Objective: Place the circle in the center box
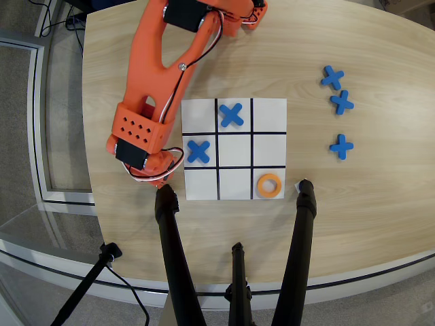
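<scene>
The white 3x3 board (269, 112) lies mid-table, and its center box (235, 150) holds nothing. One orange circle (270, 185) sits in the board's lower right square. The orange arm (163, 61) reaches down the left side of the board. Its gripper (153, 174) points down at the table just left of the board's lower left corner. The wrist body hides the fingers, so their state does not show. Any circles on the table under the arm are hidden.
Blue crosses lie in the top middle square (232, 115) and the left middle square (198, 151). Three more blue crosses (341, 102) sit on the wood at the right. Black tripod legs (171, 238) cross the near table edge.
</scene>
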